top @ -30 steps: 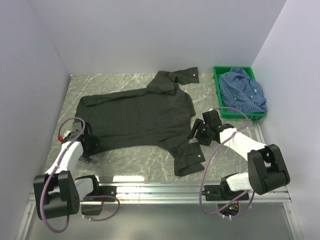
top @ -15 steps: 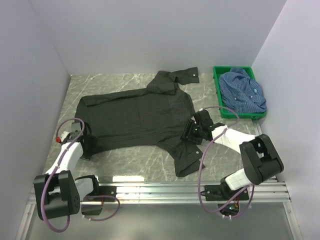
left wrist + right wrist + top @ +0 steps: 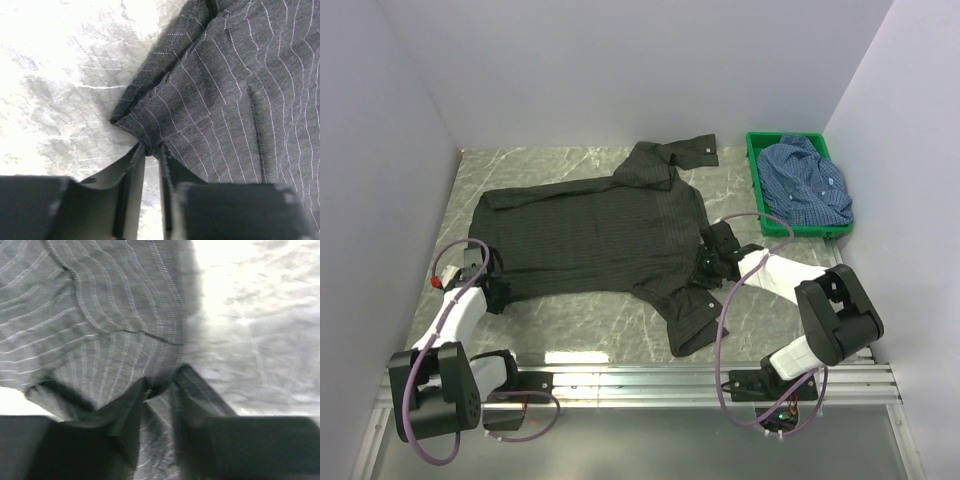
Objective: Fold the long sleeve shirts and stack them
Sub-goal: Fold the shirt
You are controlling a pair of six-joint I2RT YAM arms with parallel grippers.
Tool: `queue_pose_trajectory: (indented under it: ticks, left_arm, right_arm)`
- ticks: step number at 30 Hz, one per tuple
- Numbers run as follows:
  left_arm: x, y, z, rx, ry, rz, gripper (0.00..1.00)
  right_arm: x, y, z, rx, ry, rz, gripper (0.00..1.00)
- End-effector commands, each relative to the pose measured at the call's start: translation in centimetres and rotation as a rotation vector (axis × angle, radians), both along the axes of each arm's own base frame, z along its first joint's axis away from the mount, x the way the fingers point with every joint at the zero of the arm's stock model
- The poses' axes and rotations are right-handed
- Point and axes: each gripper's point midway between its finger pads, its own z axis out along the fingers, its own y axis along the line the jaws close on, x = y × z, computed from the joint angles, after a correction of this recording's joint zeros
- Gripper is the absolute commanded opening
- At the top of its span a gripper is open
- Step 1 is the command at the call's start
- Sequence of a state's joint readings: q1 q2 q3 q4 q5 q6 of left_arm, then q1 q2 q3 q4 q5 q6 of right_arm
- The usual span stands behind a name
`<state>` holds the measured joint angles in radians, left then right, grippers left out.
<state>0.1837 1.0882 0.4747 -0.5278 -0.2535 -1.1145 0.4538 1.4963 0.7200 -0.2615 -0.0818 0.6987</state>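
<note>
The black long sleeve shirt lies spread flat on the marble table, one sleeve trailing toward the front and the other at the back. My left gripper is at its front left hem corner. In the left wrist view it is shut on that corner of striped cloth. My right gripper sits at the shirt's right side by the sleeve seam. In its wrist view it is closed on a fold of the cloth. The blue shirt lies crumpled in the crate.
A green plastic crate stands at the back right against the wall. White walls close in the left, back and right. A metal rail runs along the near edge by the arm bases. Bare marble shows in front of the shirt.
Both grippers have gone from wide open to closed on the black shirt. The right gripper moved left onto the shirt's side; the left gripper edged up to the hem corner.
</note>
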Motion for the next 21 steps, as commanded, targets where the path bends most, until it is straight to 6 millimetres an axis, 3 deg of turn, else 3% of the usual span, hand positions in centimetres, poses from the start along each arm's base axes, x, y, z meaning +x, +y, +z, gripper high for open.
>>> queue_pose_trajectory:
  ticks: [1, 5, 9, 13, 16, 21]
  left_arm:
    - [-0.6, -0.1, -0.3, -0.003, 0.019, -0.010, 0.22]
    - [-0.3, -0.2, -0.5, -0.006, 0.015, -0.016, 0.13]
    - [-0.2, -0.7, -0.9, -0.033, 0.014, -0.032, 0.01]
    - [0.1, -1.1, -0.9, -0.048, -0.005, -0.047, 0.01]
    - [0.5, -1.4, -0.5, -0.062, -0.030, -0.063, 0.01]
    - [1.2, -1.7, 0.3, -0.068, -0.064, -0.096, 0.01]
  right_arm:
    - [-1.6, -2.6, -0.7, -0.115, 0.057, -0.025, 0.24]
    - [-3.0, -3.2, -0.9, -0.116, 0.085, -0.033, 0.20]
    - [-3.7, -3.9, -0.6, -0.130, 0.093, -0.042, 0.08]
    - [-3.9, -5.2, 0.2, -0.165, 0.067, -0.067, 0.08]
    - [-3.2, -5.3, 1.3, -0.158, 0.024, -0.083, 0.13]
    - [-1.7, -2.9, 3.6, -0.034, -0.029, -0.084, 0.29]
